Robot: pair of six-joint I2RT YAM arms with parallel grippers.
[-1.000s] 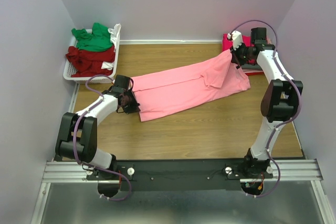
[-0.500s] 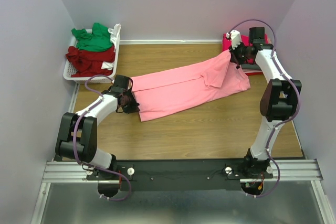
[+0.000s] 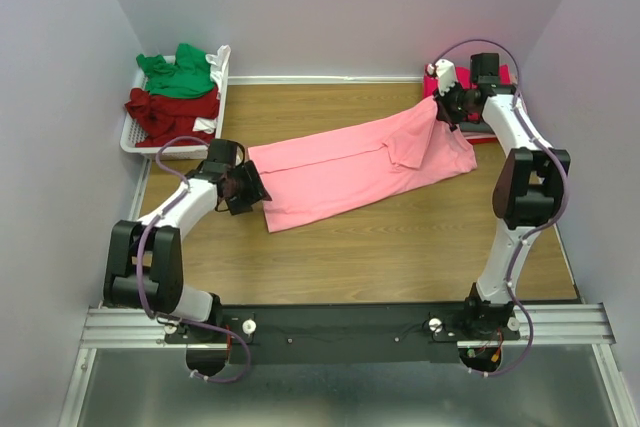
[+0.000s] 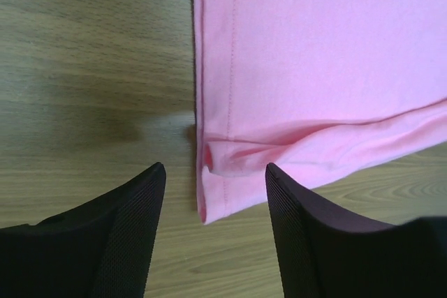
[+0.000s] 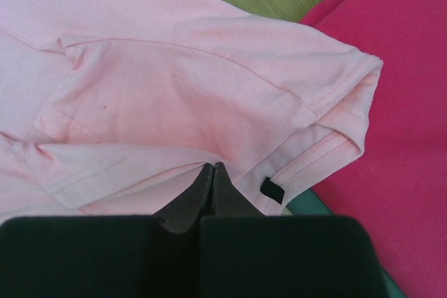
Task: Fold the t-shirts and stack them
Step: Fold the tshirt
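Two fingers [image 4: 126, 242], one pink t-shirt [image 4: 314, 68]

I read the pink t-shirt [image 3: 360, 172] as soft, matt knit cloth with stitched hems. The table [image 3: 400, 247] under it looks like smooth wood grain with a faint sheen. Beside the shirt's hem, the fingers [image 4: 126, 235] of my left gripper [image 4: 213, 169] are matt black with a fine mesh texture. Left of the shirt, the slotted basket [image 3: 135, 139] is white plastic. Just beside the shirt's sleeve, the magenta shirt [image 5: 412, 68] is matt cloth too.
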